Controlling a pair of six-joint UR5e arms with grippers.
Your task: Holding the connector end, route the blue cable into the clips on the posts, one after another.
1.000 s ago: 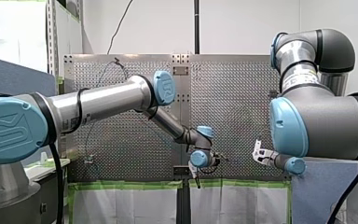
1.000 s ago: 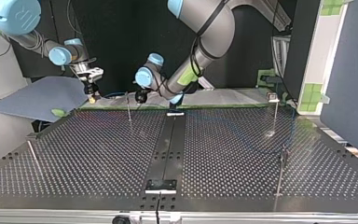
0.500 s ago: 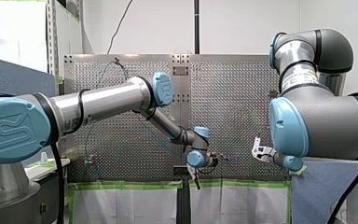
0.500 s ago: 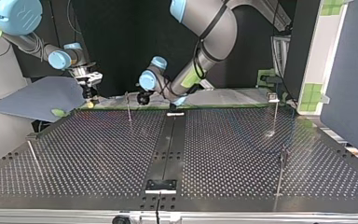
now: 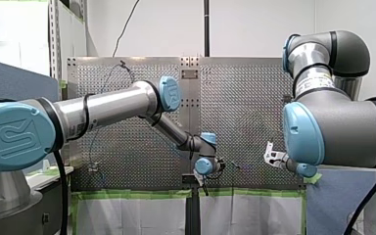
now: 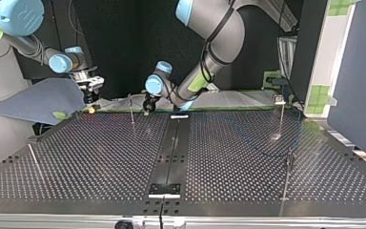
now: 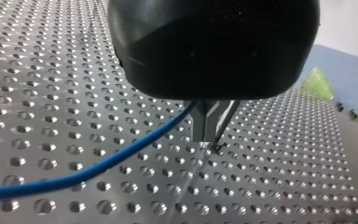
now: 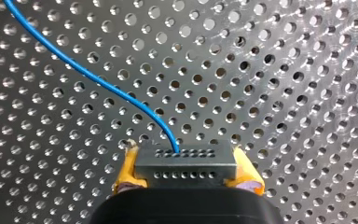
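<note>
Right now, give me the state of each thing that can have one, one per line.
right gripper: shut on the connector, yellow pads at its sides.
connector: gripped, with the blue cable leaving its face.
left gripper: shut on the blue cable.
blue cable: loose curve over the perforated table.
posts: upright; whether any clip holds cable, cannot tell.

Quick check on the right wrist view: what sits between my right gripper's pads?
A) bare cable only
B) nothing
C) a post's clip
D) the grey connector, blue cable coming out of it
D: the right gripper has its yellow pads on either side of the grey connector, and the cable leaves the connector's front face.
</note>
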